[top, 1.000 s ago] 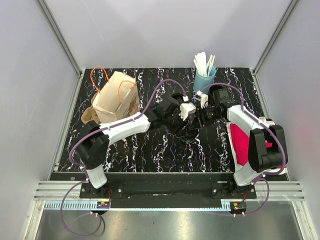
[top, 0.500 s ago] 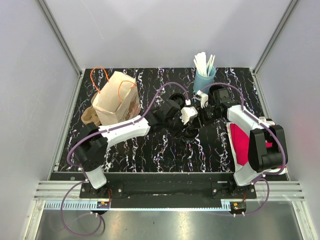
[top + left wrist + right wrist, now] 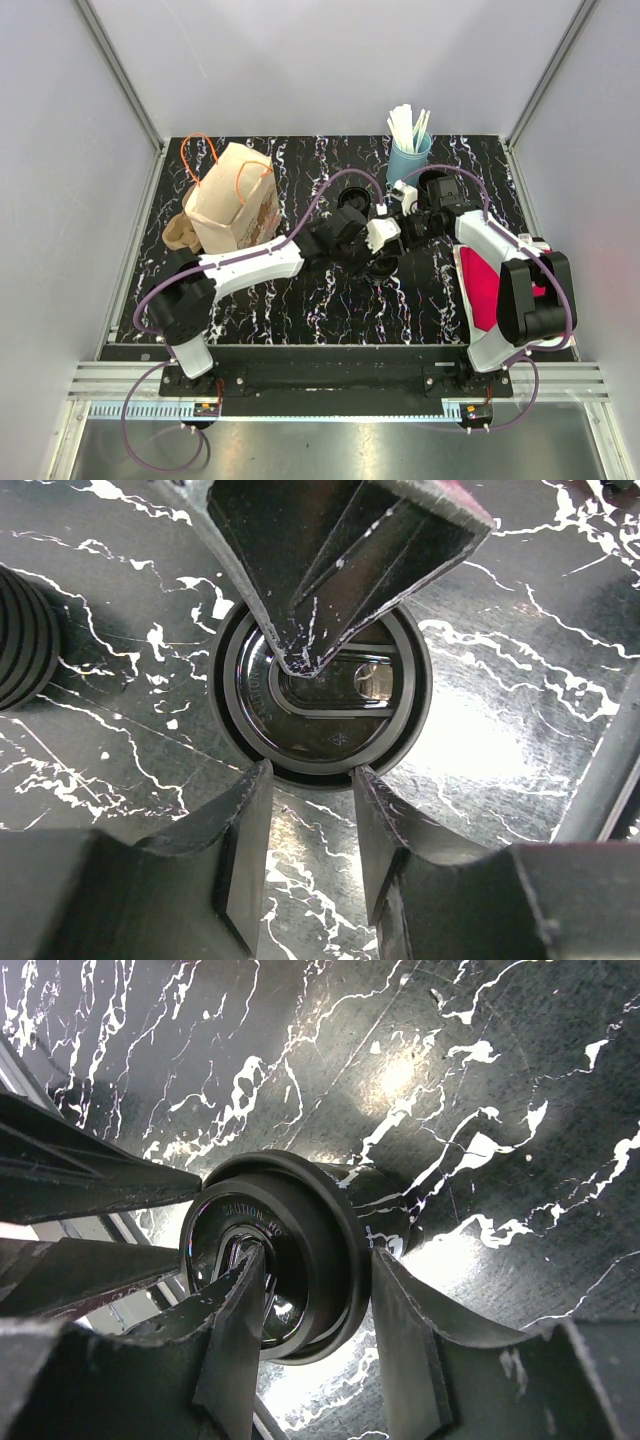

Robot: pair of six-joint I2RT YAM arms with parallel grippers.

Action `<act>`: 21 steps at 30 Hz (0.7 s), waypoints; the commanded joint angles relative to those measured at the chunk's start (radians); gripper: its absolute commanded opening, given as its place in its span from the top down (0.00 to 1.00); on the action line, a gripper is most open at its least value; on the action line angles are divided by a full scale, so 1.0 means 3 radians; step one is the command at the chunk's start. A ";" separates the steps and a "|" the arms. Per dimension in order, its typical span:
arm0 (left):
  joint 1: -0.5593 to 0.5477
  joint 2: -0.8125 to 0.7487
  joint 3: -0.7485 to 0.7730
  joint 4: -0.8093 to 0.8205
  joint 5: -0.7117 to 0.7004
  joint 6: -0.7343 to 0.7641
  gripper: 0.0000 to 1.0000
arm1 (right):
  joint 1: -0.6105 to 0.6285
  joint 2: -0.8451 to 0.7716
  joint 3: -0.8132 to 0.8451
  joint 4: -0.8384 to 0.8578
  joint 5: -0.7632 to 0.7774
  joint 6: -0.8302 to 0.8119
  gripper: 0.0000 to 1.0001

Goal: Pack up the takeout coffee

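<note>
Where lidded coffee cup sits, blue cup holding white sticks

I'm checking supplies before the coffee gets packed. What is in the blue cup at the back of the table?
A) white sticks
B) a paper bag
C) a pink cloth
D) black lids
A: white sticks stand upright in the blue cup, their tops poking above its rim.

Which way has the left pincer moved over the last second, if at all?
Hardly at all: the left pincer stayed in about the same place over the table.
</note>
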 commanded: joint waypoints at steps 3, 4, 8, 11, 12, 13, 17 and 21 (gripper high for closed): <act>-0.0176 0.0382 0.0011 -0.0153 -0.0353 0.0157 0.61 | 0.0055 0.0089 -0.0183 -0.0129 0.0577 -0.0222 0.52; -0.0181 0.0403 0.0026 -0.0179 -0.0358 0.0168 0.61 | 0.0060 0.0094 -0.0183 -0.0134 0.0582 -0.0227 0.52; -0.0201 0.0577 0.0118 -0.0281 -0.0353 0.0183 0.62 | 0.0061 0.0119 -0.0183 -0.0134 0.0588 -0.0247 0.52; -0.0227 0.0664 0.0169 -0.0327 -0.0358 0.0188 0.62 | 0.0055 0.0130 -0.0178 -0.0154 0.0608 -0.0263 0.52; -0.0222 0.0674 0.0185 -0.0348 -0.0353 0.0188 0.62 | 0.0060 0.0135 -0.0178 -0.0155 0.0608 -0.0268 0.52; -0.0222 0.0674 0.0210 -0.0348 -0.0368 0.0188 0.62 | 0.0061 0.0135 -0.0178 -0.0155 0.0603 -0.0268 0.52; -0.0201 0.0460 0.0302 -0.0297 -0.0399 0.0229 0.62 | 0.0056 0.0109 -0.0168 -0.0155 0.0567 -0.0268 0.52; -0.0079 0.0225 0.0532 -0.0414 -0.0282 0.0367 0.55 | 0.0060 0.0089 -0.0157 -0.0149 0.0557 -0.0253 0.52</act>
